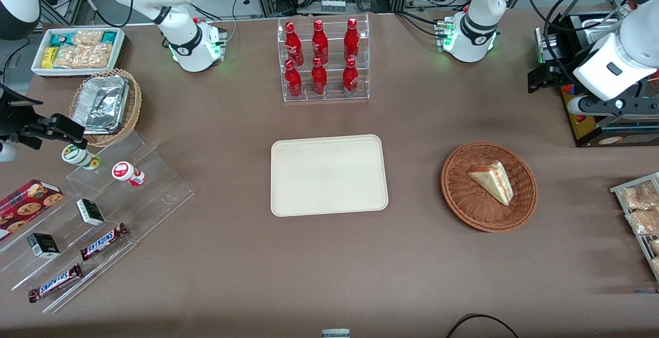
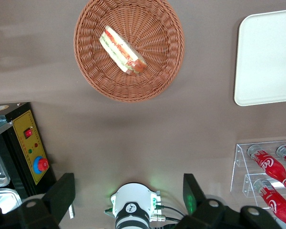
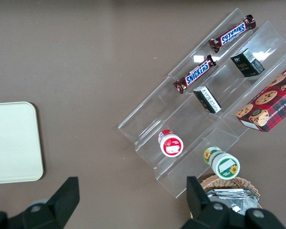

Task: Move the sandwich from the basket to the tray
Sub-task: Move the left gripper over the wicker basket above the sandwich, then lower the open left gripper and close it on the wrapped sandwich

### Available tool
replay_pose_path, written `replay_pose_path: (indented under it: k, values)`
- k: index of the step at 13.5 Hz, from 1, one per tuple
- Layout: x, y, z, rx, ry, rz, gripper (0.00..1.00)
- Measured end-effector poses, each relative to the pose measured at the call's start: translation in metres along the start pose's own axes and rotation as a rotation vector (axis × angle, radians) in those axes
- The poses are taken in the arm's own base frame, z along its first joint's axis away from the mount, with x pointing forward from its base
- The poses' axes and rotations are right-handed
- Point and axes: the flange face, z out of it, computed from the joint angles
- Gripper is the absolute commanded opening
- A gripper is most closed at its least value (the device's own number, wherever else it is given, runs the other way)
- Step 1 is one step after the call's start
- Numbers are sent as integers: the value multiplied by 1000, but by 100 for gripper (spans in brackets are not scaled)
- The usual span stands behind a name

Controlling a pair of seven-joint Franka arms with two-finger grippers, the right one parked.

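Observation:
The sandwich [image 1: 493, 179] [image 2: 122, 50], a pale triangular wedge with red and green filling along its cut edge, lies in the round reddish-brown wicker basket [image 1: 463, 201] [image 2: 93, 71]. The cream rectangular tray [image 1: 328, 175] [image 2: 267, 57] sits bare beside the basket, toward the parked arm's end. My left gripper [image 1: 540, 78] [image 2: 127, 191] hangs high above the table, farther from the front camera than the basket and well apart from it. It is open, its two dark fingers [image 2: 62, 193] spread wide with nothing between them.
A clear rack of red bottles [image 1: 323, 60] [image 2: 269, 167] stands farther from the front camera than the tray. A black box with a yellow panel and red button [image 1: 592, 127] [image 2: 31, 148] sits below the gripper. A wire tray of packaged snacks [image 1: 641, 212] lies at the working arm's end.

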Motion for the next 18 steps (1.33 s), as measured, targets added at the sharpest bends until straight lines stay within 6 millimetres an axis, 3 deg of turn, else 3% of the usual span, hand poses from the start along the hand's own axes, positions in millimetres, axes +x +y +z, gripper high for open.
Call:
replay_pose_path:
  k: [4,6,18]
  values:
    - [5,0,1,-1,21,5,100]
    - [14,0,14,0,29,4,100]
    - [80,-11,189,-3,162,-18,100]
